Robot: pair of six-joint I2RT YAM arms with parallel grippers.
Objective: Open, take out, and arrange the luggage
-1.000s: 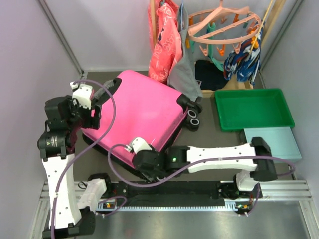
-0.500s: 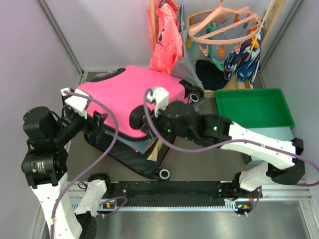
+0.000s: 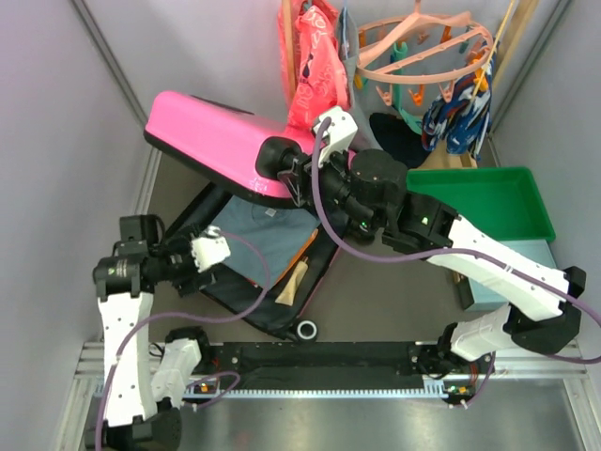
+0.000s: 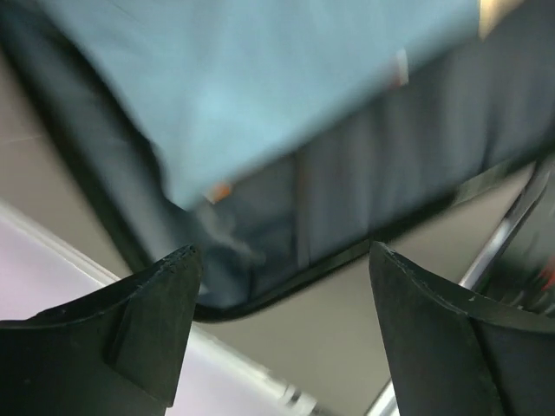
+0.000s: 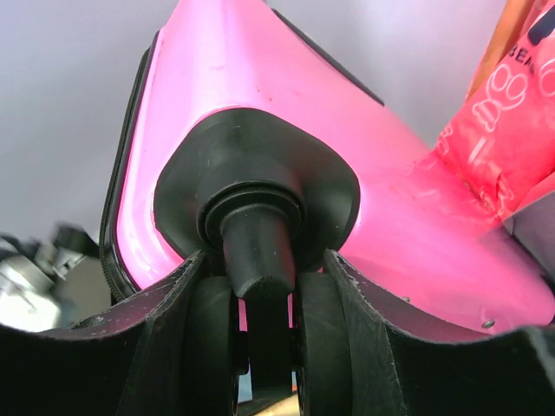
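Note:
The hot-pink luggage [image 3: 211,136] lies open. Its lid half is lifted up toward the back left. The lower half [image 3: 225,287] rests flat, showing dark lining, a blue-grey garment [image 3: 255,225] and a tan stick-like item [image 3: 291,282]. My right gripper [image 3: 293,177] is shut on the lid's black twin wheel [image 5: 260,251], and the pink shell [image 5: 260,78] fills the right wrist view. My left gripper [image 3: 218,261] hangs open over the lower half's left rim, holding nothing. The left wrist view shows the same gripper [image 4: 284,256] above the garment [image 4: 260,78] and the black rim [image 4: 286,286].
A green tray [image 3: 479,207] stands at the right with a pale teal flat box [image 3: 515,261] in front of it. A peg hanger [image 3: 423,47] and a red-pink bag [image 3: 315,80] hang at the back. One suitcase wheel [image 3: 306,330] lies near the front rail [image 3: 376,362].
The luggage went from shut to open: my right gripper lifted the lid by its wheel up and back. My left arm dropped from the case's left side to its lower rim.

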